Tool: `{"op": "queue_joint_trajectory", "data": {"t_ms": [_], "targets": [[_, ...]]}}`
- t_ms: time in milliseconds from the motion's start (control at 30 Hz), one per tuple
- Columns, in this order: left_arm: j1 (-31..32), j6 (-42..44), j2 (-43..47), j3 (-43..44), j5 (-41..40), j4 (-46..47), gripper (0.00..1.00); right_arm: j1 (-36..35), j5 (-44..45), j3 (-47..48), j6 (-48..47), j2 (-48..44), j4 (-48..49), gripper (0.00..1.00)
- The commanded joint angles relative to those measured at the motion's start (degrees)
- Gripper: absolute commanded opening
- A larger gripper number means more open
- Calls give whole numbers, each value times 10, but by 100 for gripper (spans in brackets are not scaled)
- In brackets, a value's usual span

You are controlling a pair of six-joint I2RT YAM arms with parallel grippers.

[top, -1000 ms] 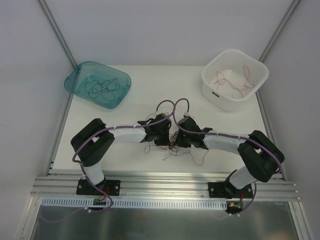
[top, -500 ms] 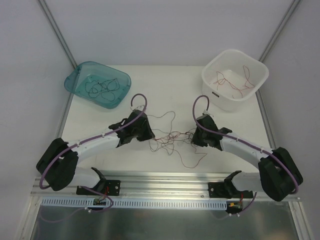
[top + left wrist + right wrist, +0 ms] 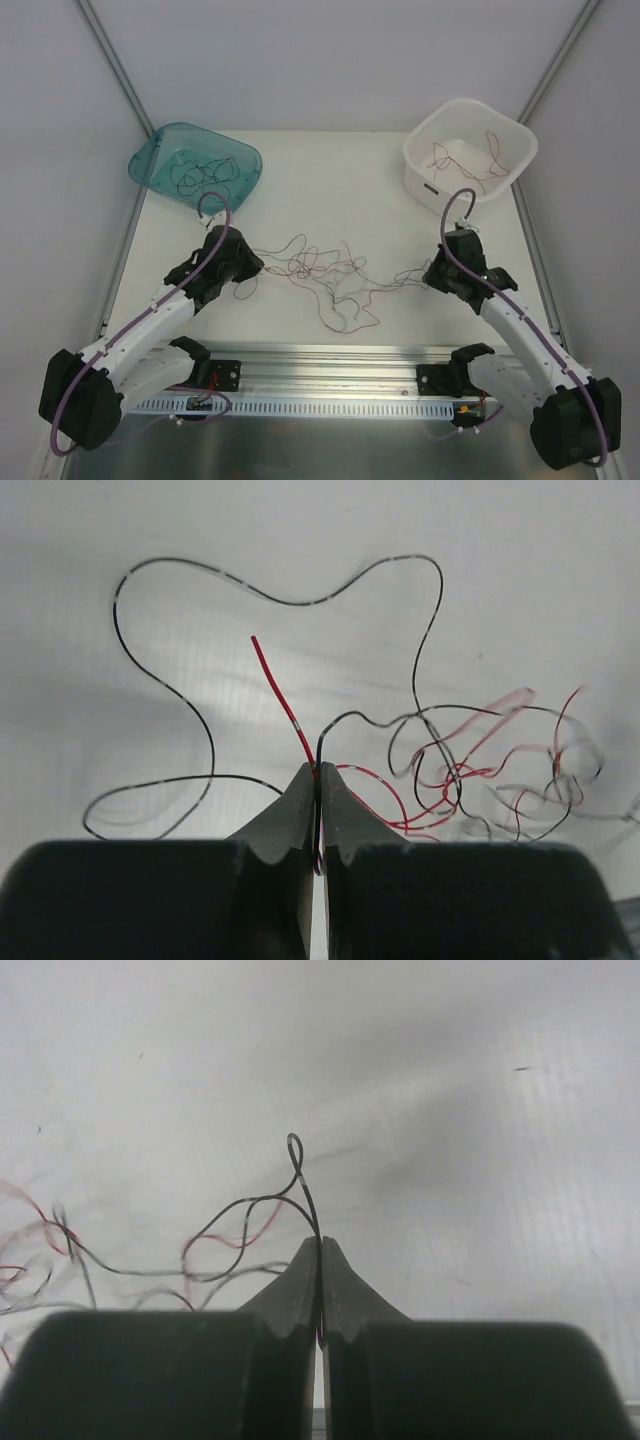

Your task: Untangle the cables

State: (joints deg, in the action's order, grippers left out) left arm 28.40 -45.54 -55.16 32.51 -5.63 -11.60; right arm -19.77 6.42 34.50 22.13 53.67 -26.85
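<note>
Some strands already lie in the teal tub [image 3: 143,163] and white tub [image 3: 445,200], while the left gripper [image 3: 318,773] and right gripper [image 3: 320,1245], each clamped tight on the cables [image 3: 335,280], stretch a mid-frame tangle not yet separated.

Cables [image 3: 452,772] blurred toward far tangle (strand count untellable).

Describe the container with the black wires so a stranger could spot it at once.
Start at the white table and look to its far left corner. There sits a translucent teal bin with thin black wires inside. The only other container, the white tub at the far right corner, is opaque and holds red wires.
</note>
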Motion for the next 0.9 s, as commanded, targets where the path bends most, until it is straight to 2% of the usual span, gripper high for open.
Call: {"op": "queue_joint_trajectory", "data": {"t_ms": [0, 33, 167, 333, 433, 533, 633, 767, 800, 867], "targets": [[-31, 32, 35, 6, -89, -82, 0, 60, -9, 41, -46, -54, -70, 1], [-36, 38, 47, 9, -100, -107, 0, 86, -12, 50, -54, -65, -79, 1], [-51, 59, 74, 26, -142, -140, 0, 114, -35, 100, -89, -100, -123, 1], [-51, 78, 53, 48, -59, -139, 0, 109, -114, 121, -106, -103, -122, 0], [-50, 73, 24, 41, -19, -136, 0, 99, -209, 122, -123, -92, -98, 1], [-49, 63, 8, 27, 24, -125, 1, 66, -187, 125, -132, -76, -103, 3], [-37, 68, 10, 26, 61, -109, 13, 24, -171, 122, -130, -57, -102, 1], [-8, 91, 17, 40, 120, -99, 52, -28, -133, 115, -118, -30, -93, 1], [1, 95, 16, 46, 128, -97, 68, -45, -133, 115, -116, -27, -88, 1], [40, 108, 12, 67, 135, -95, 78, -61, -129, 118, -112, -23, -79, 1]]}}
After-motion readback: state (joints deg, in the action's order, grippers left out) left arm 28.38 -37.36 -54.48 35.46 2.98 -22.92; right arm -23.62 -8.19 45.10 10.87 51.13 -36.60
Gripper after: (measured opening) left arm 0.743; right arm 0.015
